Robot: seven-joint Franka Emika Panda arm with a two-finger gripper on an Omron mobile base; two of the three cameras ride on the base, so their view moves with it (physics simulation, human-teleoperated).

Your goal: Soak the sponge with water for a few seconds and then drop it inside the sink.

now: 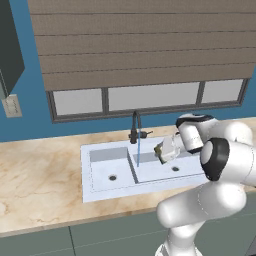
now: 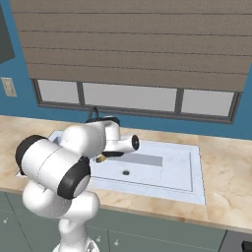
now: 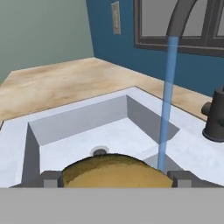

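My gripper (image 1: 158,150) is shut on the yellow-orange sponge (image 1: 159,149), held over the wider basin of the pale sink (image 1: 95,190), just right of the water (image 1: 138,152). In the hand view the sponge (image 3: 114,171) sits between the two dark fingertips (image 3: 49,179), and the pale-blue water (image 3: 168,105) falls from the dark faucet spout (image 3: 179,17) just past the sponge's right end. I cannot tell whether the stream touches the sponge. The narrow basin's drain (image 3: 99,152) lies beyond it. A sliver of sponge (image 2: 101,158) shows under the arm in the right base view.
The dark faucet (image 1: 134,127) stands at the sink's back rim, with its base (image 3: 215,120) close on the right of the hand view. Marble counter (image 1: 40,175) surrounds the sink (image 2: 194,189). A window with blinds (image 1: 145,95) and a wall outlet (image 1: 12,106) are behind.
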